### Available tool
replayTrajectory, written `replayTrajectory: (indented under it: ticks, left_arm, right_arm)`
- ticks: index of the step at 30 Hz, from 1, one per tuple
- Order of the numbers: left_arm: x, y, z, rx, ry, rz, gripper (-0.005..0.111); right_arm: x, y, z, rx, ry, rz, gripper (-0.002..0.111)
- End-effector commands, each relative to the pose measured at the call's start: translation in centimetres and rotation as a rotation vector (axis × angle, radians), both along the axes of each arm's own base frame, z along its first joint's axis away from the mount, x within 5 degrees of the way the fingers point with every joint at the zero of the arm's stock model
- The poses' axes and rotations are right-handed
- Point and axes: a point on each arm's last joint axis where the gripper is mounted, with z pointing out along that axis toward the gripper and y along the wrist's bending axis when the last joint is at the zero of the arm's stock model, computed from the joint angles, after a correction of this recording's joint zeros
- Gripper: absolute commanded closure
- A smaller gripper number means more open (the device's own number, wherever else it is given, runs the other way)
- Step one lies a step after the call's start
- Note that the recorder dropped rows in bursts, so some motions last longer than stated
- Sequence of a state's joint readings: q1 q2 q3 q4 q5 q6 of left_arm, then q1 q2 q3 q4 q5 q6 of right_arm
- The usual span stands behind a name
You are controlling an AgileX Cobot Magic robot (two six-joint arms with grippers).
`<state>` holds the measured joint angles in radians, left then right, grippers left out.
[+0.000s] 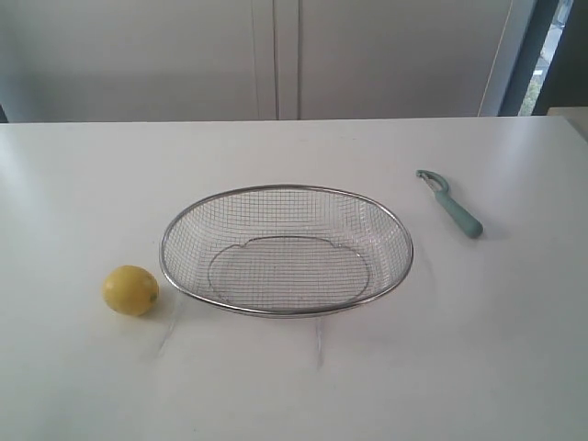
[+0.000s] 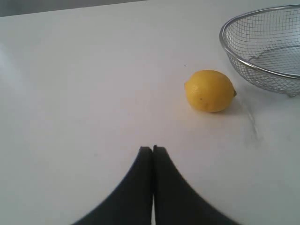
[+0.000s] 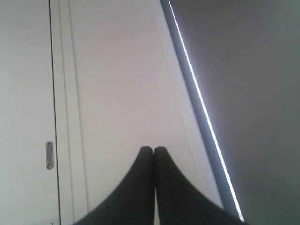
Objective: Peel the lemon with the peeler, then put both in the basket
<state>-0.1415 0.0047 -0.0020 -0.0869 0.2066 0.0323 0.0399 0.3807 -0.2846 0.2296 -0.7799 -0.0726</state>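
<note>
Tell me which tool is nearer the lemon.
Left. The left tool, shut, hangs over the table with the lemon close ahead. The right tool, shut, faces a wall panel, and its view shows no lemon.

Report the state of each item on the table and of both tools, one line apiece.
lemon: whole, skin unpeeled, lying on the table.
peeler: lying flat on the table, nothing touching it.
basket: upright, empty.
left tool: shut, holding nothing.
right tool: shut, holding nothing.
</note>
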Motion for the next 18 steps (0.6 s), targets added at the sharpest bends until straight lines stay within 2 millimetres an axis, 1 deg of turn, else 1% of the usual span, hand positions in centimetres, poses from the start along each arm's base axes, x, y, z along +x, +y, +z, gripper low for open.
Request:
replayTrajectory:
  ticks: [1, 11, 18]
  left_arm:
    - [0.0, 0.0, -0.1, -0.008, 0.001, 0.001, 0.107]
    - [0.0, 0.0, -0.1, -0.008, 0.001, 0.001, 0.107]
    - [0.0, 0.0, -0.1, -0.008, 0.001, 0.001, 0.107]
  right_arm:
    - [1.2, 0.0, 0.7, -0.007, 0.026, -0.013, 0.108]
    - [4.8, 0.1, 1.9, -0.014, 0.105, -0.014, 0.108]
    - [7.4, 0.7, 3.0, -0.086, 0.141, -0.008, 0.108]
